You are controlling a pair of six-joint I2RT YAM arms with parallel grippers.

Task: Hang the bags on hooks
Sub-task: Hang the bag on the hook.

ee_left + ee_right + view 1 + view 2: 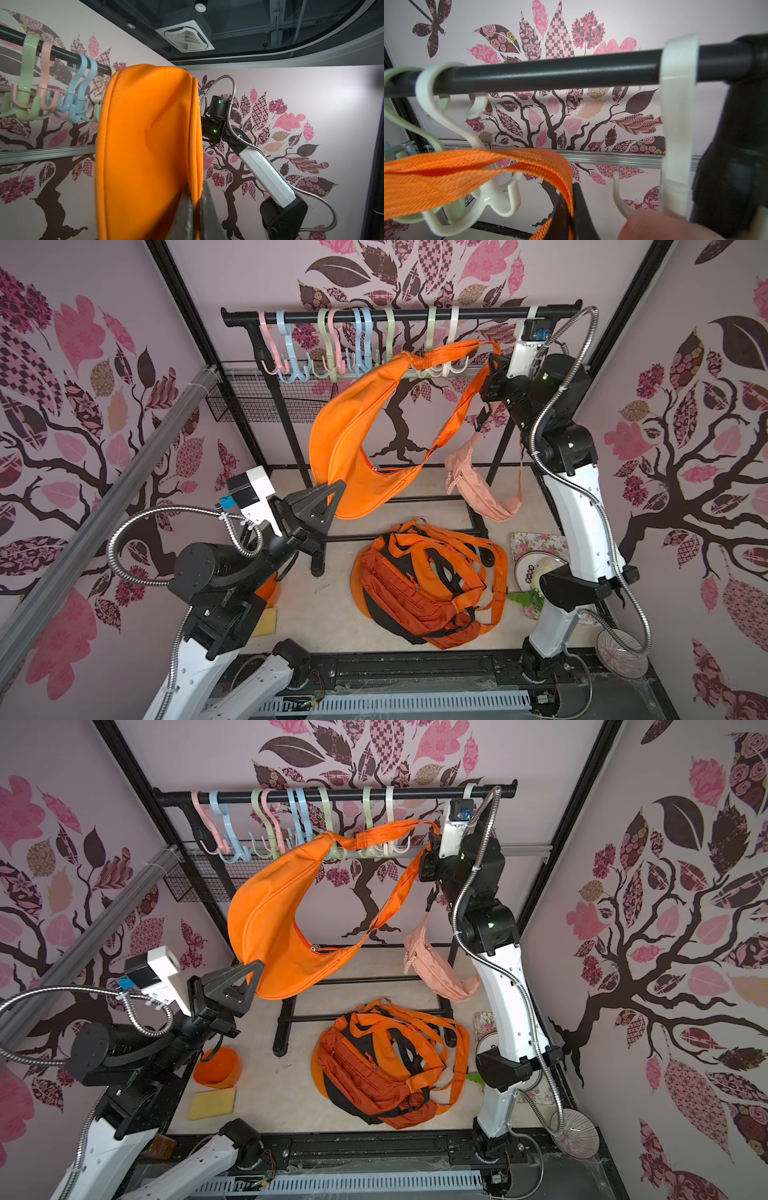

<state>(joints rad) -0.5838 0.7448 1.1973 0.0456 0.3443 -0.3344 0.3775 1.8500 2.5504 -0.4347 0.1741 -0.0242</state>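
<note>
Both pincers are clamped on the orange bag, which hangs in the air in front of the rail. My left pincer pinches the bag's lower edge, I judge to steady the body and stop it swinging. Up and to the right, the strap stretches across the lower prongs of the white hook; whether it is caught on one I cannot tell. My right pincer grips the strap's far end, holding the loop taut so it can drop over a prong.
</note>
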